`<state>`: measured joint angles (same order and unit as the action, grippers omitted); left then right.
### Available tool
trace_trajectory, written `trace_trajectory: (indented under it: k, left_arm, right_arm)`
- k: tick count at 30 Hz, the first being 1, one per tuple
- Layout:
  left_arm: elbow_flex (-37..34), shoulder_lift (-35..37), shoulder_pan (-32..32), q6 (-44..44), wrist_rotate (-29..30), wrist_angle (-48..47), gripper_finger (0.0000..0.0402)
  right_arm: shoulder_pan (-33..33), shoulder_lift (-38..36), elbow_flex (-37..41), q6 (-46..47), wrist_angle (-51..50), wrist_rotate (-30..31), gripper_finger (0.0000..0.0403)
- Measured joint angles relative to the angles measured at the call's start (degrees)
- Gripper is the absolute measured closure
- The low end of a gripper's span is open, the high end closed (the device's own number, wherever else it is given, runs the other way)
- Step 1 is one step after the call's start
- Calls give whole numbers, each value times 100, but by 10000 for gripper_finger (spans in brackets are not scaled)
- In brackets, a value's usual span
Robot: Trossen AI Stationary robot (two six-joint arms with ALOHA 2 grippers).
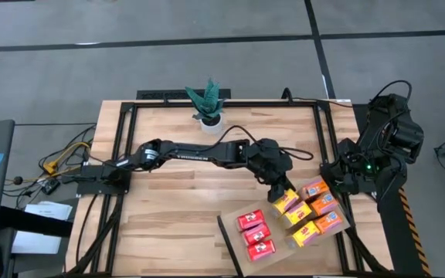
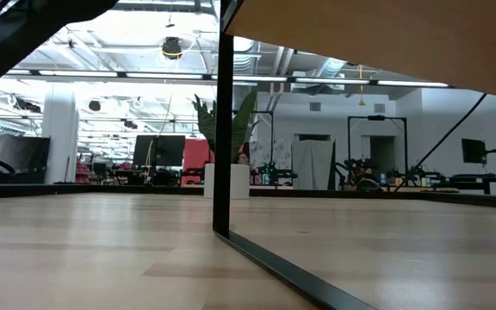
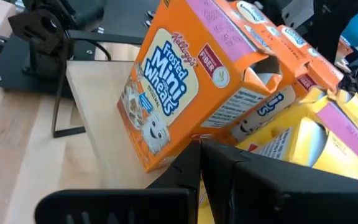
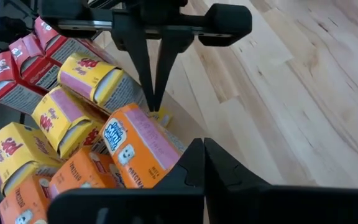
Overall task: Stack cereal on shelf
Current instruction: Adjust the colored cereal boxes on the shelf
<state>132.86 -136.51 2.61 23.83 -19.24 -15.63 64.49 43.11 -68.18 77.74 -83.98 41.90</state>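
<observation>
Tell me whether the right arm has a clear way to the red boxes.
Probably not: the yellow boxes and orange boxes lie between the right claw and the red boxes, with the left claw nearby.

The right gripper (image 4: pixel 199 163) is showing as two dark fingers pressed together, pointing toward a cluster of cereal boxes. Just ahead of its tips an orange box (image 4: pixel 138 146) is lying tilted, its pink-topped face turned up. Beyond that box the left gripper (image 4: pixel 156 93) is reaching in from the far side, its fingers also closed to a narrow point and touching down at the orange box's far edge. Yellow boxes (image 4: pixel 98 78) are lying beside and past the orange one, and red boxes (image 4: pixel 23 62) are sitting farther off. Pale planks of the counter (image 4: pixel 303 93) are stretching away on the other side of both grippers.
</observation>
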Motion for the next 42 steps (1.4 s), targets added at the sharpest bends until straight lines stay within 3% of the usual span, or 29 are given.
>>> trace_trajectory:
  k: [11,19,23,31,42]
  left_arm:
    - [0,0,4,94,125,83,401]
    - [0,149,-83,223,-500,134,401]
    - [9,199,-90,239,-614,90,401]
    - [7,259,-157,398,-879,-143,401]
    - [4,487,-175,532,-1251,-410,401]
  right_arm:
    - [-2,0,0,-53,28,109,388]
    - [3,218,-588,-795,398,61,397]
    - [-9,750,-1157,-1376,338,-91,397]
    - [-393,2171,-1788,-1546,-381,-718,397]
    - [-440,3376,-2757,-2165,-620,-739,397]
